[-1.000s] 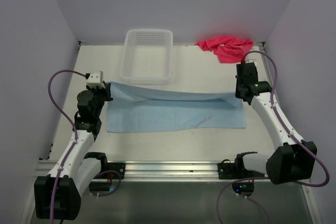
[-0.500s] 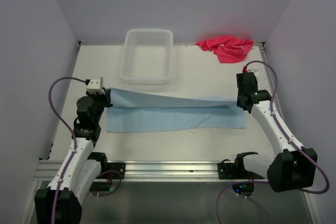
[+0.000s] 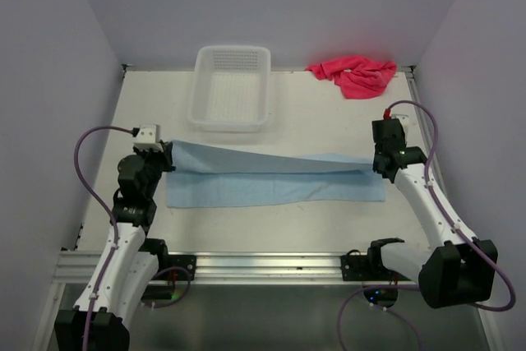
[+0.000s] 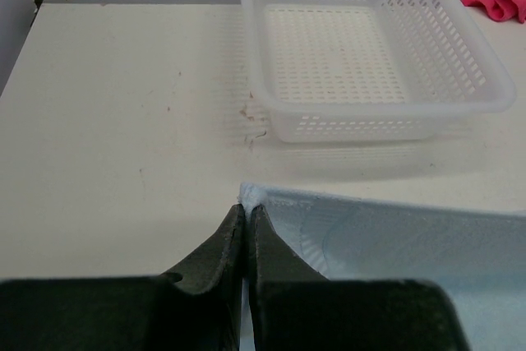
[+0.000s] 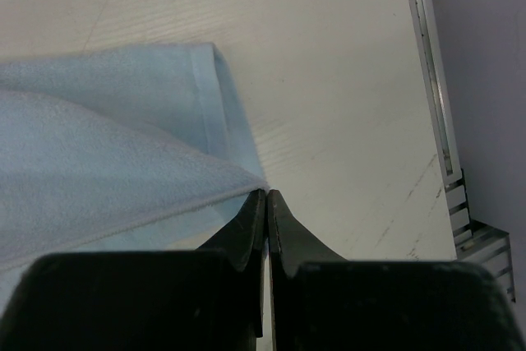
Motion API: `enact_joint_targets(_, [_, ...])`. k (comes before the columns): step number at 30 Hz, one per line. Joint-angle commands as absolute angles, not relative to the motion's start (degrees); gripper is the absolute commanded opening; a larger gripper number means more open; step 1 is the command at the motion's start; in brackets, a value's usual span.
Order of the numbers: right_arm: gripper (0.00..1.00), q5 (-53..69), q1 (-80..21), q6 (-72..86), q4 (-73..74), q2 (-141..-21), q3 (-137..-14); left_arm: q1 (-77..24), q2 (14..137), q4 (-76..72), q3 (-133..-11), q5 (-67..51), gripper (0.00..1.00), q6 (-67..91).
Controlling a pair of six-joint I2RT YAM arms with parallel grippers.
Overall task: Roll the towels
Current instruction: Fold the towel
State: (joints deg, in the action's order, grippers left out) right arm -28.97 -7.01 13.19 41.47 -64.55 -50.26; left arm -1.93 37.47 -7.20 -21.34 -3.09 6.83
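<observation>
Basically, the table (image 3: 312,113) carries everything, and the biggest item on it is the blue towel (image 3: 271,191). It's spread flat, w/ its long axis running straight from one gripper to the other, so neither arm is nearer; each has its own end.

The far long edge is lifted off the surface and hangs as a taut strip btw the two tools, while most of the rest of the cloth lies on the near side of both, toward the arm bases. My read: any roll has to travel along the short axis, w/ both ends moving in step or the strip skews.

The basket (image 3: 230,126) sits beyond the L gripper (image 3: 168,156), well apart. The pink towel (image 3: 355,74) lies crumpled beyond the R gripper (image 3: 376,165) in the far corner, untouched and not rolled.

L gripper is clenched on the blue towel's far left corner, w/ only a white nub of hem poking past the tips. R gripper is pinched tight on the far right corner, the hem running right into the jaws.

Hard to tell:
- How much cloth sits btw the pads; the fingers cover it in both wrist views.
- Whether the lifted strip touches the lower layer at mid-span.
- No roll visible yet.
</observation>
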Motion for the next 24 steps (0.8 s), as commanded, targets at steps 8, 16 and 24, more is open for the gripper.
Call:
enact_joint_targets(8, [0.19,-26.6,-6.7,13.3,42.0,-62.1,-49.7,-1.5,35.0,-6.2,-21.4,-5.5,0.0,5.5])
enact_joint_targets(16, [0.28,-27.1,-6.5,14.7,42.2,-60.1,-49.5,-1.5,33.8,-6.5,-20.7,-11.2,0.0,4.8])
enact_joint_targets(24, [0.29,-22.3,-6.7,17.4,41.0,-60.8,-50.5,-1.6,33.3,-5.5,-20.7,-14.7,0.01,3.8])
